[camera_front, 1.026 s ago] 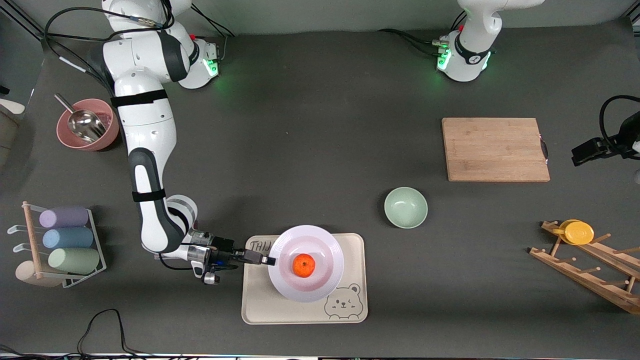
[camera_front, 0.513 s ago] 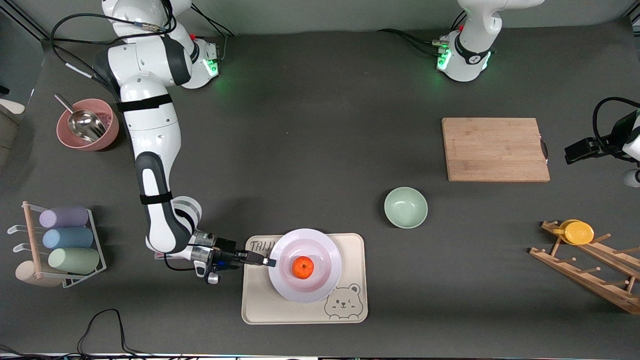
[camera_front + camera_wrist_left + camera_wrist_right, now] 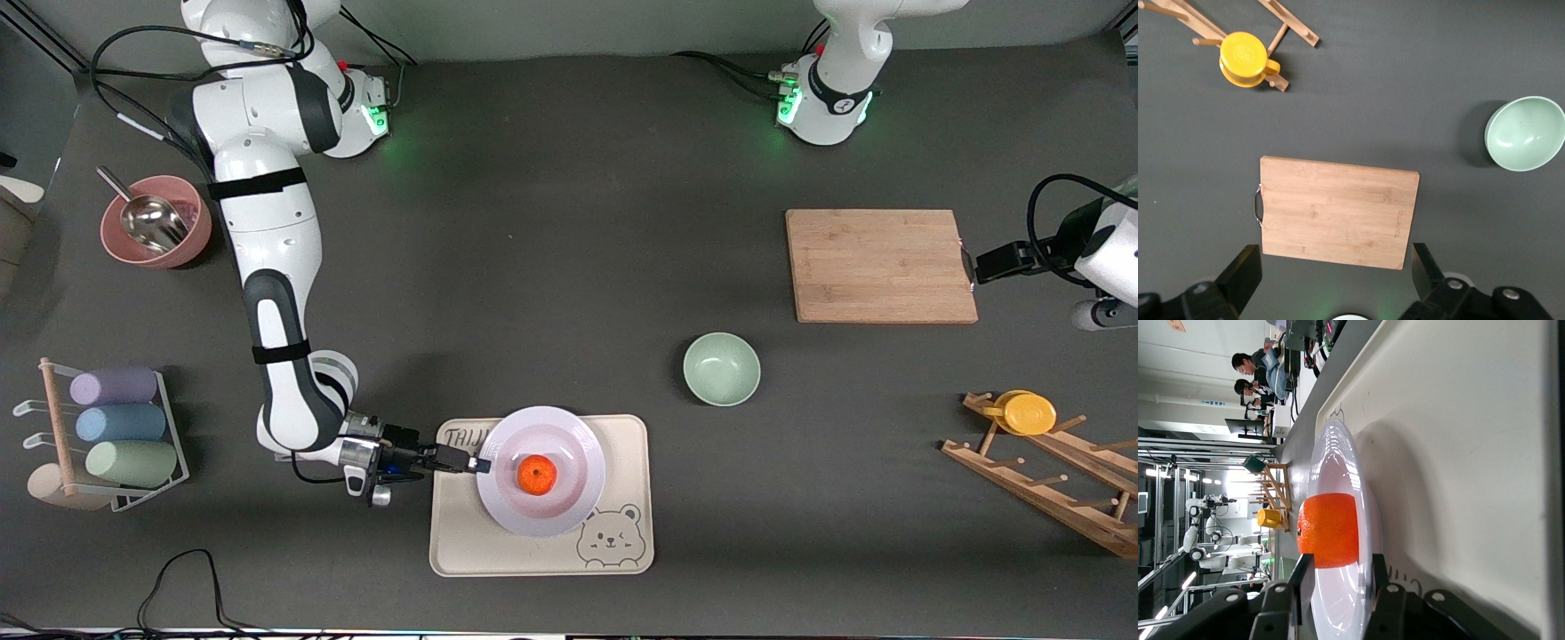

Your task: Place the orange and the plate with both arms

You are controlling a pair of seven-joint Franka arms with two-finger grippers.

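Orange point(image 3: 537, 474) on plate point(image 3: 569, 437) on bear tray point(image 3: 631, 436), right gripper point(image 3: 478, 463) releasing the rim, left gripper point(image 3: 1335, 275) gaping over cutting board point(image 3: 880, 265), green bowl point(image 3: 721, 368) nearby.

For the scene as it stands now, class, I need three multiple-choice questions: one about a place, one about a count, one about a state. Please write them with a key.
1. What does the plate rest on?
A. the cutting board
B. the bear tray
C. the bare table

2. How many rolls lie in the wire rack?
A. two
B. four
C. five

3. What is the left gripper doing?
A. hanging open over the cutting board
B. clamped on the green bowl
C. holding the orange

Key: 1 B, the plate sits on the bear tray with the orange in it. 2 B, purple, blue, green and beige rolls show. 3 A, its fingers stand wide apart over the cutting board, with nothing between them. The right gripper is at the plate's rim.
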